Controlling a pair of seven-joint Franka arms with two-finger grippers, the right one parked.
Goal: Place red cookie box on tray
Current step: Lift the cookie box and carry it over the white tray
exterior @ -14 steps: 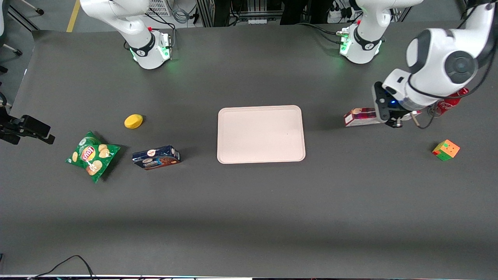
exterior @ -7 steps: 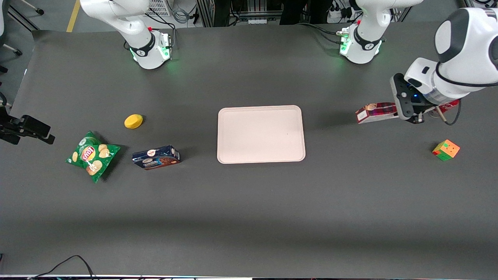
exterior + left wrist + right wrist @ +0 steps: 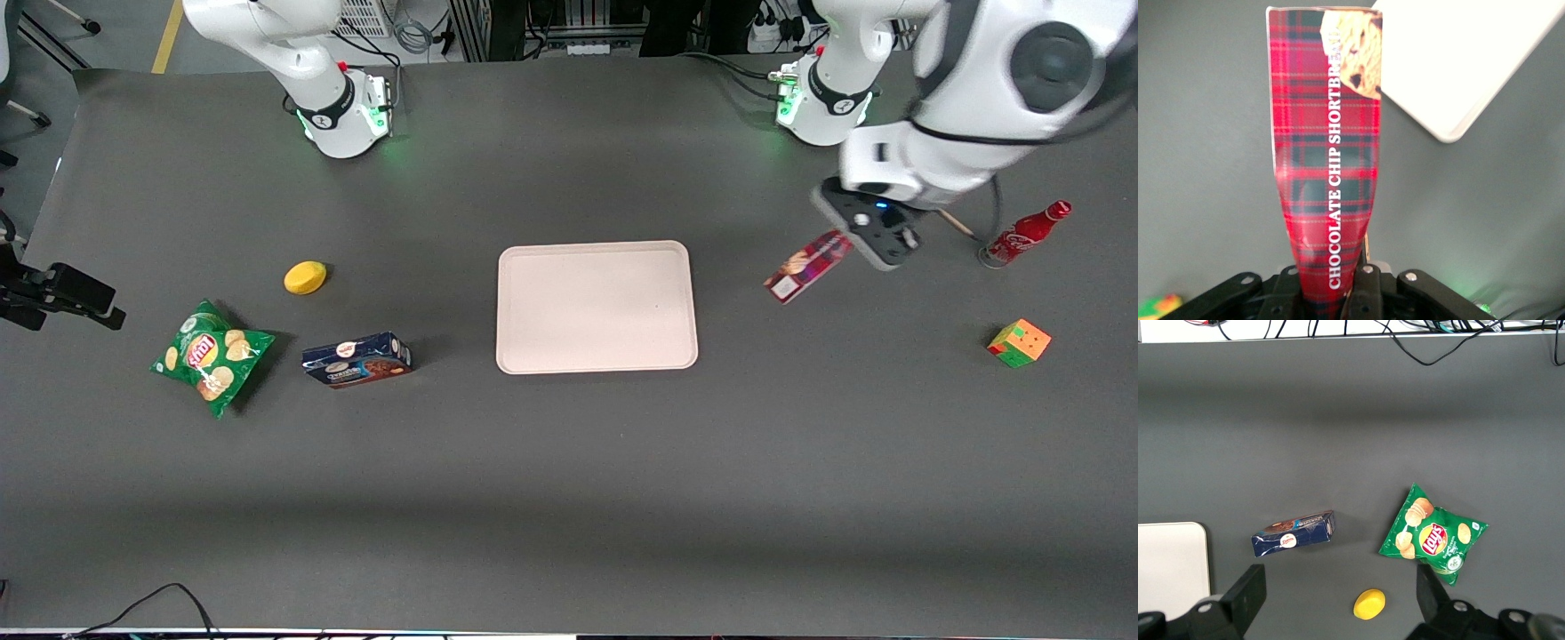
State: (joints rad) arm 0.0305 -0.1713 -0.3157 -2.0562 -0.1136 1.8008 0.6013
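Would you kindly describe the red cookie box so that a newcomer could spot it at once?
Start at the pale tray in the middle of the table and look toward the working arm's end. There the gripper holds the red cookie box by one end, lifted and tilted. Its red tartan and the words CHOCOLATE CHIP SHORTBREAD set it apart from the red bottle and the colourful cube.

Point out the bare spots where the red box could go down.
The tray is wholly bare. The end effector holds the red cookie box above bare table between tray and soda bottle. The blue cookie box, lemon and chip bag cluster together.
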